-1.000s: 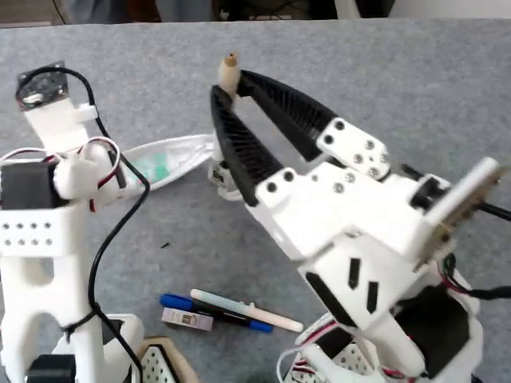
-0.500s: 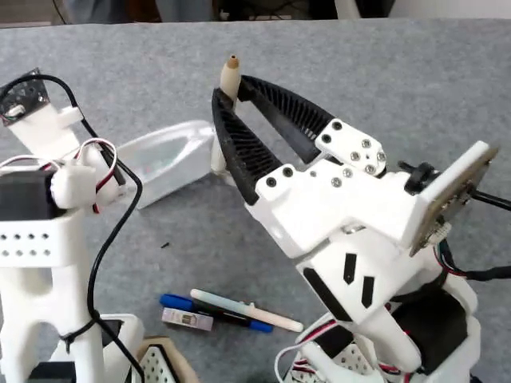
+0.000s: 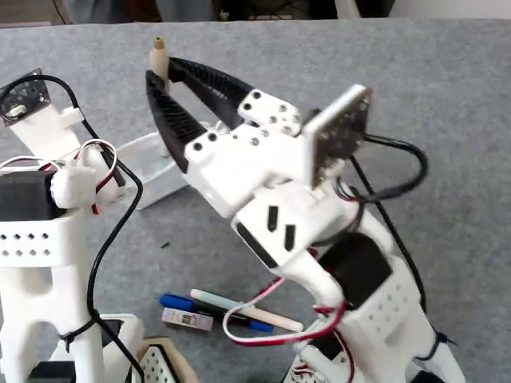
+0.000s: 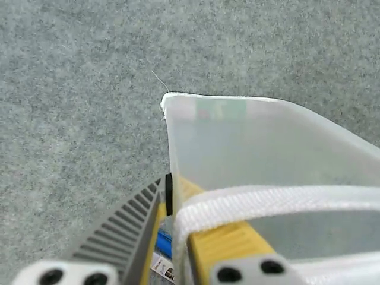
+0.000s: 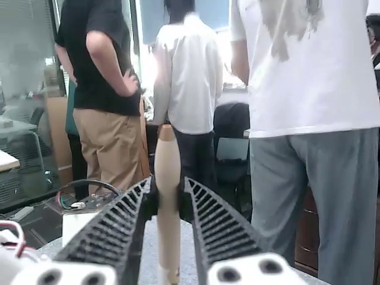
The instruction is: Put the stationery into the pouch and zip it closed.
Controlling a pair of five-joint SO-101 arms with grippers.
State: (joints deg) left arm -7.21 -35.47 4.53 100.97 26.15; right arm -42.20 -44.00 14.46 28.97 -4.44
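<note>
My right gripper [image 3: 160, 77] is shut on a cream pen [image 3: 160, 54], which stands upright between its black fingers above the pouch's far end. The same pen [image 5: 168, 196] rises between the ribbed fingers in the right wrist view. The translucent pouch [image 3: 148, 162] lies tilted on the grey table beside the left arm [image 3: 48, 191]. My left gripper [image 4: 176, 209] is shut on the pouch's [image 4: 255, 142] white zipper edge, holding it up. A blue pen [image 3: 177, 303], a pale pen [image 3: 239, 309] and a small eraser [image 3: 188, 320] lie together near the front edge.
The right arm's white body [image 3: 303, 231] crosses the middle of the table and hides part of it. Grey felt table [image 3: 447, 104] lies bare at the right and back. People stand in the room behind.
The right arm has swung left with the cream pen, now over the pouch's far end. The left gripper lifted the pouch's edge, tilting it up, then held still.
</note>
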